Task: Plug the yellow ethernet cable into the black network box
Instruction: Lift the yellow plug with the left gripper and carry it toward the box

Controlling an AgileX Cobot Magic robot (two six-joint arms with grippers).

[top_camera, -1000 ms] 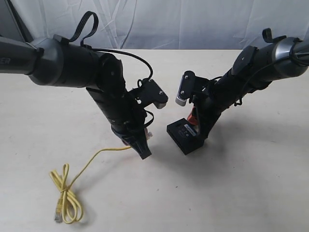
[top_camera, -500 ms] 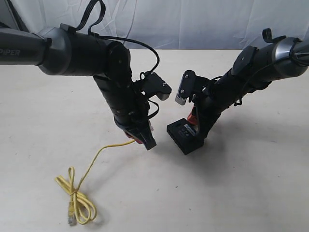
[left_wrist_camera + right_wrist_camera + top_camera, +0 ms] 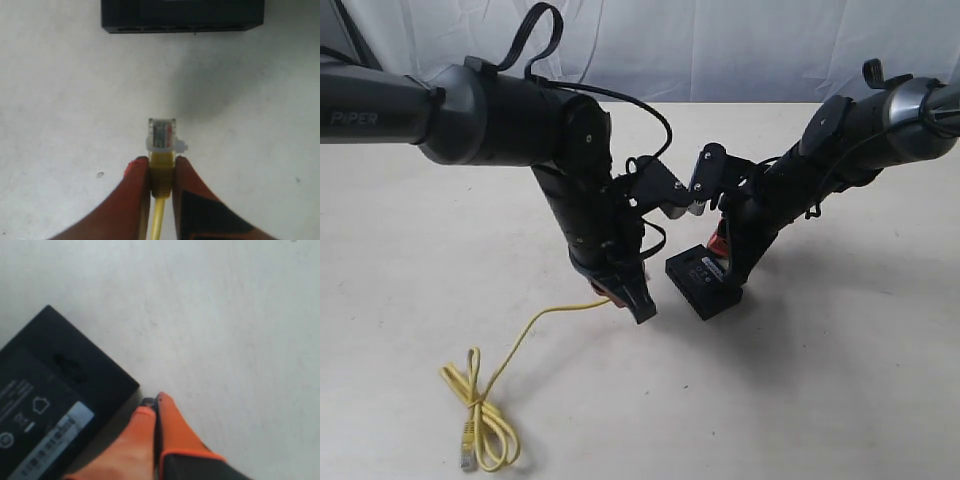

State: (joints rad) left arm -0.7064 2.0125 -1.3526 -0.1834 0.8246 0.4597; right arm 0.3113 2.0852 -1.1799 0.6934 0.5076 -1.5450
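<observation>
The yellow ethernet cable [image 3: 534,321] runs from a loose coil on the table near the front left up to my left gripper [image 3: 636,306]. In the left wrist view that gripper [image 3: 161,161] is shut on the yellow boot just behind the clear plug [image 3: 162,134]. The plug sticks out past the fingertips and points at the port side of the black network box [image 3: 182,15], with a gap of bare table between them. The box [image 3: 701,281] lies flat, label side up. My right gripper [image 3: 151,405] is shut and empty, its tips down beside the box's edge [image 3: 60,385] opposite the ports.
The cable's far plug [image 3: 468,452] lies at the coil's front end. The pale table [image 3: 840,370] stretches around both arms. A white cloth backdrop [image 3: 720,50] hangs behind the table's far edge.
My left arm has moved right toward the box with the plug in its grip. The coil has been dragged a little to the right. The right arm and box have not moved.
</observation>
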